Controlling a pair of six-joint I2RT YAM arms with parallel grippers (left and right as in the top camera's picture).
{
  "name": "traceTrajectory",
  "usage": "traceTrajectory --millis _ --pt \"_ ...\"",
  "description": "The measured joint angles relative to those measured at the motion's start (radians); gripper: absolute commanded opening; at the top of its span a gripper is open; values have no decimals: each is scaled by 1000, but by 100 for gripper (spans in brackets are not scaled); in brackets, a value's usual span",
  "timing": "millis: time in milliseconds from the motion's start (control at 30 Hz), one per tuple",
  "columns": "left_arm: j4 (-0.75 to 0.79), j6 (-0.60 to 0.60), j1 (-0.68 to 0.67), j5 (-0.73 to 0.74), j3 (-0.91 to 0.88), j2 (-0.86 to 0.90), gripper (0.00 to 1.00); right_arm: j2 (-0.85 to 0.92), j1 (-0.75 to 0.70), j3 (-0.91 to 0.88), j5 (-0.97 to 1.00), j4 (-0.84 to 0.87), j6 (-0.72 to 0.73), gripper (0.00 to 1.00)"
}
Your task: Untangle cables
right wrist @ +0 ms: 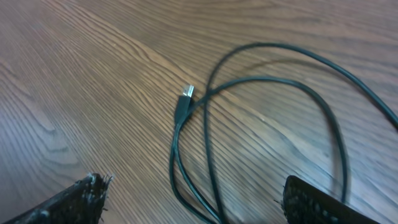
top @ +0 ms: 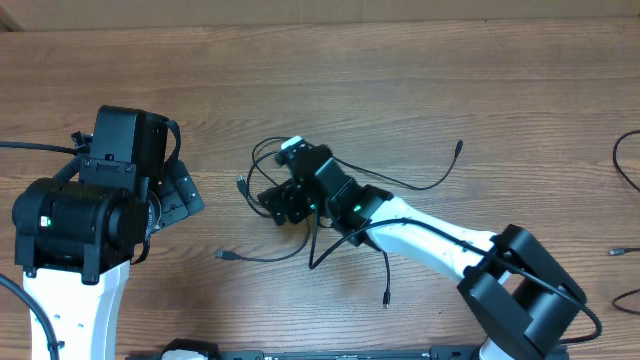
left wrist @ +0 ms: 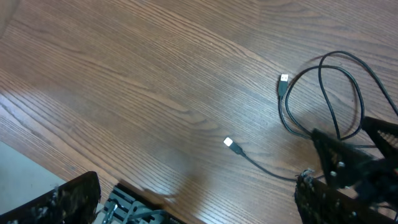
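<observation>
The cables (top: 300, 235) are thin black cords tangled at the table's middle, with loose ends running out left, right and toward the front. My right gripper (top: 283, 185) sits over the tangle. In the right wrist view it (right wrist: 199, 211) is open, and three strands (right wrist: 208, 155) run along the wood between its fingers. A silver-tipped plug (right wrist: 185, 96) lies just ahead of them. My left gripper (top: 183, 197) hovers left of the tangle. It (left wrist: 193, 211) is open with nothing between its fingers. It looks toward a silver-tipped plug (left wrist: 228, 142) and another plug (left wrist: 283, 79).
More thin black cords (top: 625, 165) lie at the table's right edge, one with a plug end (top: 618, 251). The left arm's forearm and wrist fill the left side. The right arm (top: 450, 245) crosses from the front right. The wooden table (top: 400, 70) stretches behind.
</observation>
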Motion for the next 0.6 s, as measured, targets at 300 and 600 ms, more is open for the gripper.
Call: traceTrajectory --millis 300,600 --pt "0 0 0 0 0 0 99 107 5 62 73 15 -45 76" --pt "0 0 0 0 0 0 100 153 2 99 89 -41 -68 4"
